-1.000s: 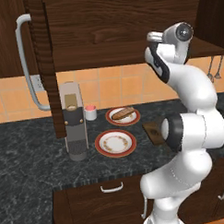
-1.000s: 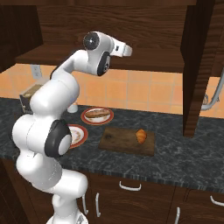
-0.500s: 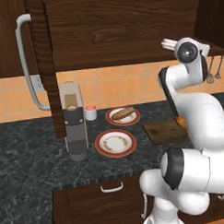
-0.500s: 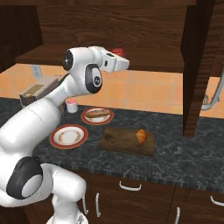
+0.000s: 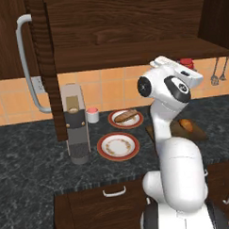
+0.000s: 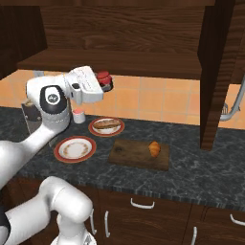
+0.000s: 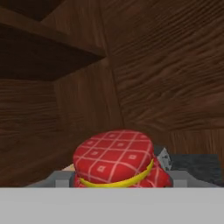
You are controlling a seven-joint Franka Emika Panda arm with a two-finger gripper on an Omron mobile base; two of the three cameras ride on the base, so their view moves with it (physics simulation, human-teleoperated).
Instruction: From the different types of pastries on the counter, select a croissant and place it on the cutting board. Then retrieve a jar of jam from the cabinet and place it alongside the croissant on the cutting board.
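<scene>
Below cabinet (image 6: 119, 38) shelf, upper left of right base frame, gripper (image 6: 106, 82) sitting clamped on jar of jam (image 6: 104, 80), red lid showing past white hand. Left base frame: jar's lid peeking out at upper right, beside arm's wrist. Hand frame: checked red lid filling lower centre, wood panels behind. Croissant (image 6: 154, 148) lying on right part of cutting board (image 6: 134, 154), frame centre. Long brown pastry (image 6: 107, 125) resting on red-rimmed plate (image 6: 106, 128) left of board; second plate (image 6: 74, 149) nearer lower left. White cup (image 5: 92, 114) standing beside coffee machine (image 5: 75, 123) on counter (image 6: 201, 172).
</scene>
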